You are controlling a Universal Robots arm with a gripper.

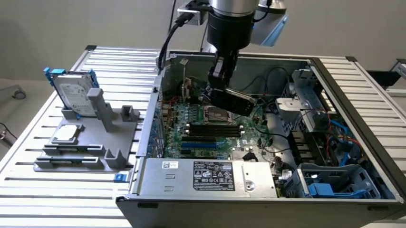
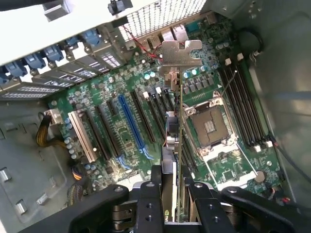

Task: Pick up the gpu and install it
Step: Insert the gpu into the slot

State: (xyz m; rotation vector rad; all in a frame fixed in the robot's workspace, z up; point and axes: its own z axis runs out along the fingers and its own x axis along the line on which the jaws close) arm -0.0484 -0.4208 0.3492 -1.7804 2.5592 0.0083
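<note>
Stood at the install step: pick-up done, seating not yet shown as done. Held the gpu (image 1: 236, 102) in clenched jaws by its upper edge, inside the open case (image 1: 355, 90) and over the motherboard (image 1: 209, 130).

In the exterior view, hung slanted and dark just above the socket (image 1: 214, 114), well apart from the drive (image 1: 73, 92) and the chip (image 1: 66, 134) left on the grey stand (image 1: 82, 152) on the counter (image 1: 38, 190).

In the wrist view, looked straight down the gpu (image 2: 172, 133) edge-on, with its metal bracket (image 2: 181, 53) at the far end toward the vented rear wall (image 2: 160, 19). Lay along the run of the slots, between the socket (image 2: 211, 126) and the blue slot (image 2: 130, 121), over the black slots (image 2: 158, 104) beside the socket. Could not tell whether the lower edge touched a slot or hung just clear.

Judged the next move to call for:
- squaring the card upright and parallel to one slot, with its connector edge directly over it;
- lining the bracket up with the rear opening;
- pressing straight down and evenly, not skewed, to spare slot and board;
- keeping the grip firm until seated.
</note>
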